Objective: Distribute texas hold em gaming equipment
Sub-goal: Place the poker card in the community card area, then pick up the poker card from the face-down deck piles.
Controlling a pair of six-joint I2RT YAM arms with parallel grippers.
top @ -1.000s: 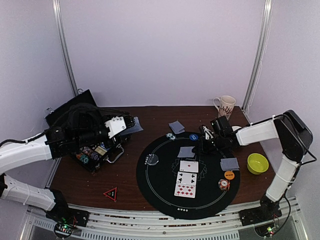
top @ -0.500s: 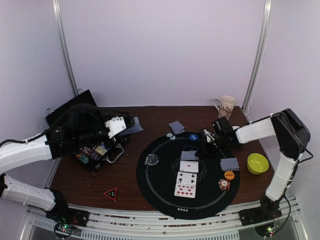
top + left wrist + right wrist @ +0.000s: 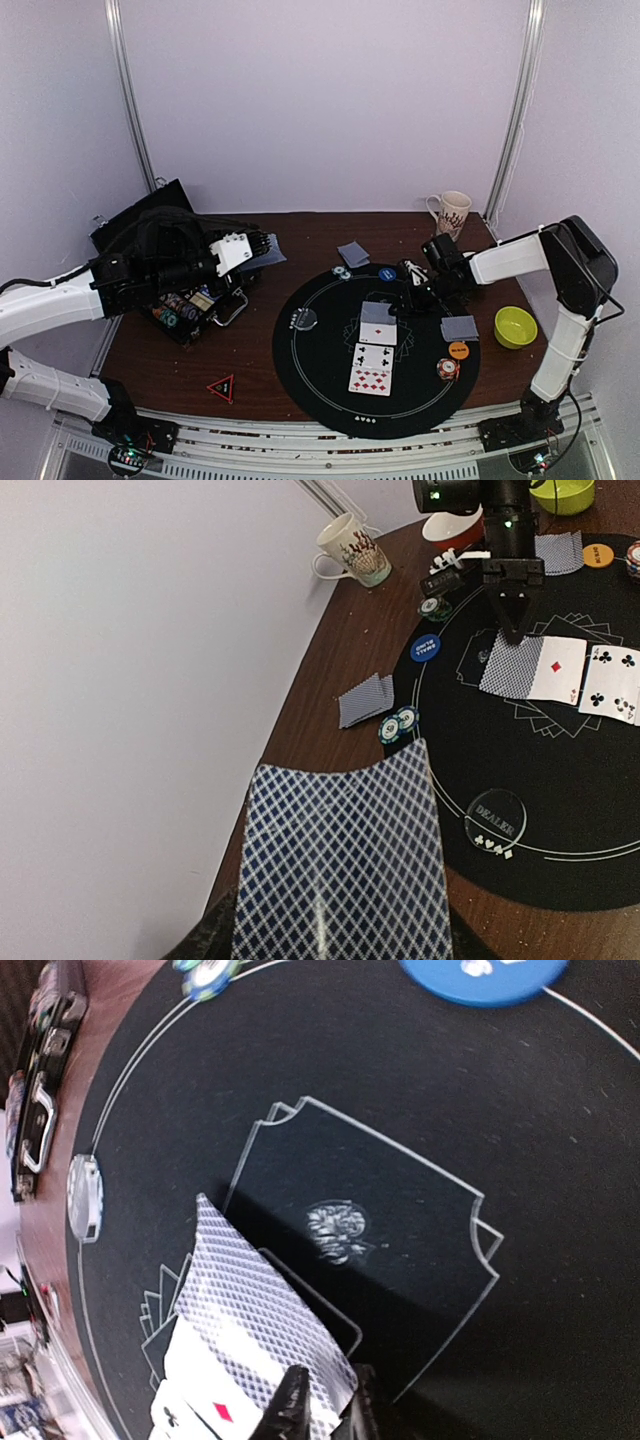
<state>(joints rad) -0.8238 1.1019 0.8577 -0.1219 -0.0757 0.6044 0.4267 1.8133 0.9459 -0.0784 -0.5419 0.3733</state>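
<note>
As right tool (image 3: 325, 1407) hovers — face-down card (image 3: 255, 1320), at tips

Brown table (image 3: 250, 350) carries a round black mat (image 3: 320, 390), mug (image 3: 452, 212), green bowl (image 3: 503, 320) — perhaps a chip case (image 3: 185, 310).

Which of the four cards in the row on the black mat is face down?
The far-end card, by the right gripper: it shows a grey-blue patterned back; the three nearer cards show white faces.

Patterned mug (image 3: 453, 212), green bowl (image 3: 512, 318)
</note>
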